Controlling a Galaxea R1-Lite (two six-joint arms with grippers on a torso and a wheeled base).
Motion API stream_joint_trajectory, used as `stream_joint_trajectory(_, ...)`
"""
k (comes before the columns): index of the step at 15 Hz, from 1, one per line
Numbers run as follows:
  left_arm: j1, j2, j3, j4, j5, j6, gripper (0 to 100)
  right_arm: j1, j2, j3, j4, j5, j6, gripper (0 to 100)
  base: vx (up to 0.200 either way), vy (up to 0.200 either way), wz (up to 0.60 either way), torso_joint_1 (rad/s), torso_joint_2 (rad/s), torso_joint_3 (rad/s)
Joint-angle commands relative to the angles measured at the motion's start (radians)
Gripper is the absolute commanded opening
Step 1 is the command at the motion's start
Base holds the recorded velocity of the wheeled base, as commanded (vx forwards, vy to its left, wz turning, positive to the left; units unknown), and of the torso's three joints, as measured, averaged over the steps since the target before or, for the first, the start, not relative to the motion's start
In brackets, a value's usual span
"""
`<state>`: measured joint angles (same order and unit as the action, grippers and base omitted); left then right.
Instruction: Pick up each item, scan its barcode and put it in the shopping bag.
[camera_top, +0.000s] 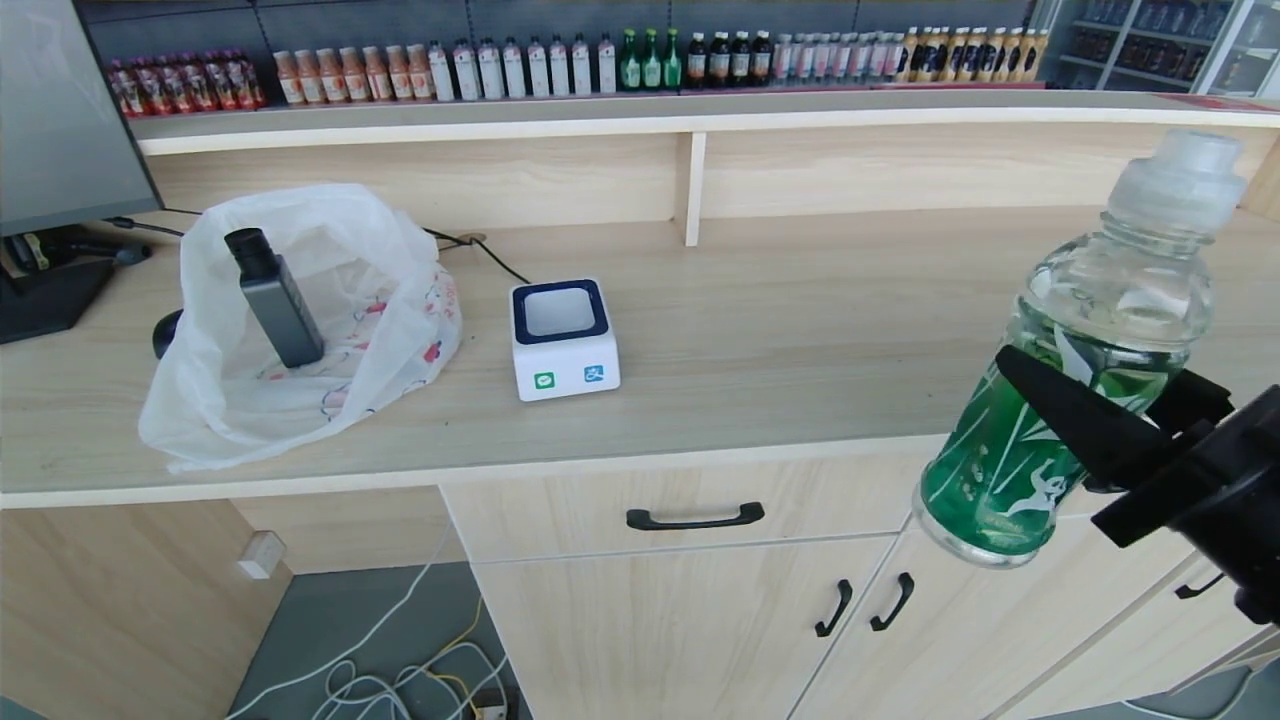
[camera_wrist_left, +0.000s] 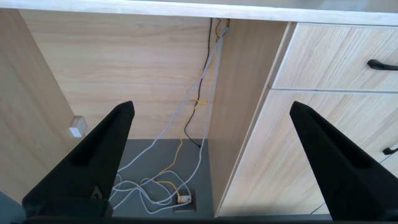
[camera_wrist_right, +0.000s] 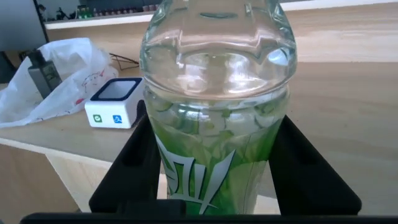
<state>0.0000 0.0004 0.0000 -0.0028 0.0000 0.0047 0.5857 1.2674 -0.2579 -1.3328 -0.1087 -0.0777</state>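
Right gripper (camera_top: 1100, 390): jaws clamped around the green-labelled midsection of a clear bottle (camera_top: 1110, 290), cap uppermost, body slightly tilted, held clear of the counter (camera_top: 800, 330).
Scanner (camera_top: 562, 338): white box with a dark-rimmed window, on the counter well to the left of the right gripper.
Shopping bag (camera_top: 400, 270): white plastic, mouth open, farther left, just beyond the scanner. It holds a grey, dark-capped container (camera_top: 275, 300), leaning.
Left gripper (camera_wrist_left: 211, 109): fingers spread wide, holding nothing, below counter level, facing an open recess with loose cables (camera_wrist_left: 186, 143).
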Motion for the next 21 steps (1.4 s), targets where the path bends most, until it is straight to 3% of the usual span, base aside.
stream_joint_trajectory(1,0.0,0.0,0.0,0.0,0.0,0.0,100,0.117,-0.082,0.071,0.003,-0.002,-0.086,0,0.0,0.0,0.0,0.0,0.0,0.0)
stream_joint_trajectory(4,0.0,0.0,0.0,0.0,0.0,0.0,100,0.181,-0.057,0.106,0.021,-0.003,-0.22,0,0.0,0.0,0.0,0.0,0.0,0.0)
stream_joint_trajectory(6,0.0,0.0,0.0,0.0,0.0,0.0,100,0.201,-0.016,0.062,0.027,-0.002,-0.315,0,0.0,0.0,0.0,0.0,0.0,0.0)
stream_joint_trajectory(9,0.0,0.0,0.0,0.0,0.0,0.0,100,0.322,0.036,0.063,0.027,-0.008,-0.45,0,0.0,0.0,0.0,0.0,0.0,0.0)
stream_joint_trajectory(12,0.0,0.0,0.0,0.0,0.0,0.0,100,0.371,0.055,0.006,0.026,-0.008,-0.596,0,0.0,0.0,0.0,0.0,0.0,0.0)
stream_joint_trajectory(17,0.0,0.0,0.0,0.0,0.0,0.0,100,0.531,0.144,-0.038,0.024,-0.006,-0.712,0,0.0,0.0,0.0,0.0,0.0,0.0)
stream_joint_trajectory(21,0.0,0.0,0.0,0.0,0.0,0.0,100,0.539,0.11,-0.001,-0.002,0.04,-0.872,0,0.0,0.0,0.0,0.0,0.0,0.0)
